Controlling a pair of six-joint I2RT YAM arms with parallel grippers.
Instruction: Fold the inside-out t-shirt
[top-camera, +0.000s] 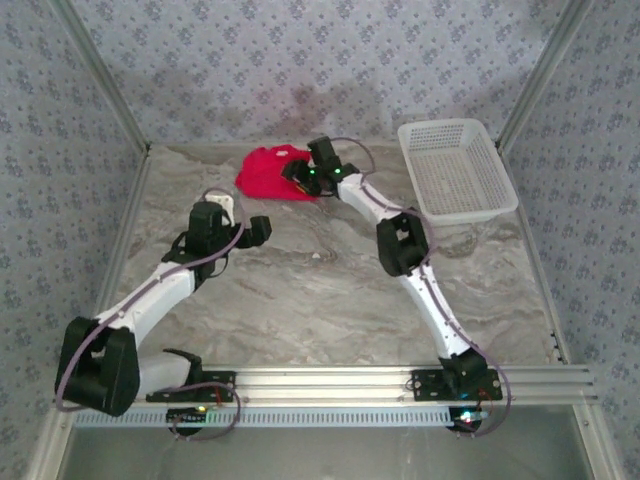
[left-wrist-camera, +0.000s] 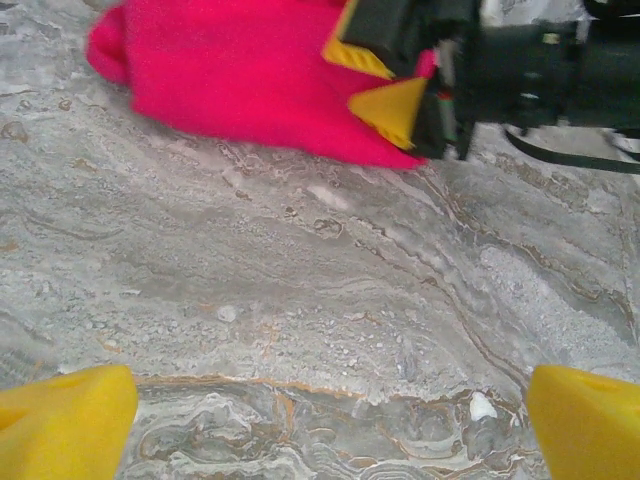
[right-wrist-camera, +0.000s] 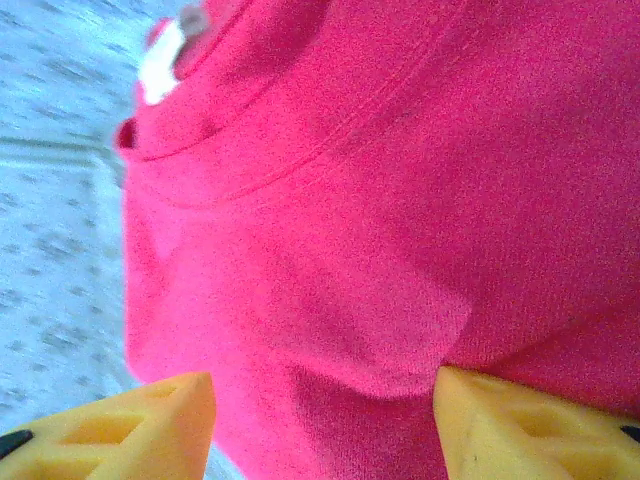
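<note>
Locate the inside-out t-shirt (top-camera: 268, 172) bunched at the far centre of the counter (top-camera: 320, 290). Your right gripper (right-wrist-camera: 325, 415) rests against its cloth, jaws partly apart. Your left gripper (left-wrist-camera: 325, 420) stands fully spread over bare counter nearby, holding nothing.

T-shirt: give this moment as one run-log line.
t-shirt: bunched | right fingers: open, at its edge | left fingers: open, over table

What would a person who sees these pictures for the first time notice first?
The bright red t-shirt catches the eye first, bunched at the far middle of the grey marbled table. The right gripper is at its edge with fingers apart, while the left gripper hovers open over bare table nearer the arm bases. A white lattice basket sits at the far right.
</note>
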